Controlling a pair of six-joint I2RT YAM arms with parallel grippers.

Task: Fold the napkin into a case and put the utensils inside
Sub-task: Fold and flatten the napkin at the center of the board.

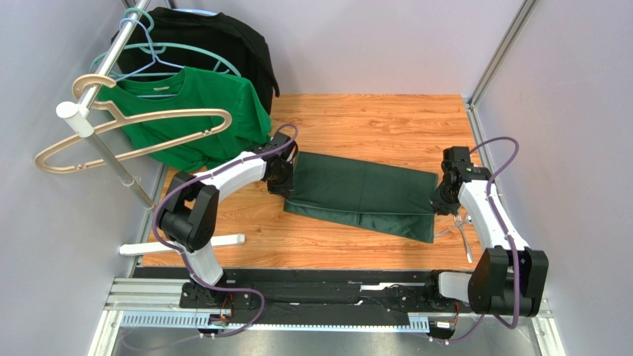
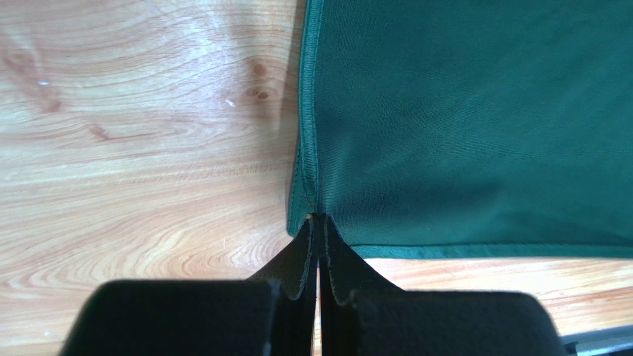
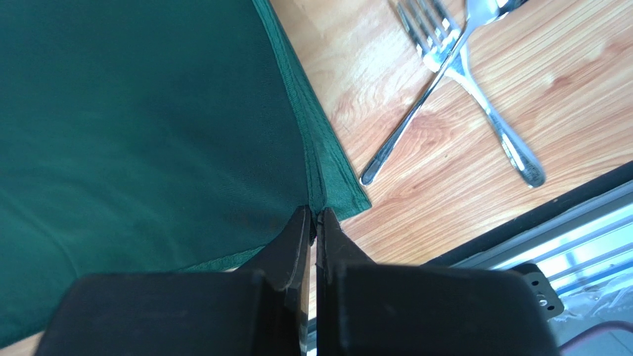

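The dark green napkin (image 1: 362, 193) lies folded in layers across the middle of the wooden table. My left gripper (image 1: 282, 180) is shut on the napkin's left edge; the left wrist view shows the jaws pinching the hemmed edge (image 2: 310, 167) at my left gripper's tips (image 2: 319, 217). My right gripper (image 1: 440, 199) is shut on the napkin's right edge, with the jaws pinching the layered edge (image 3: 316, 159) at its tips (image 3: 314, 213). A metal fork (image 3: 468, 74) and a second metal utensil (image 3: 423, 96) lie crossed on the table to the right of the napkin (image 1: 461, 226).
A clothes rack (image 1: 104, 81) stands at the back left with a brighter green T-shirt (image 1: 193, 119), a black garment (image 1: 215, 37) and empty hangers (image 1: 126, 130). A white bar (image 1: 182, 245) lies at the front left. The table's right rail (image 1: 475, 126) runs close to the right arm.
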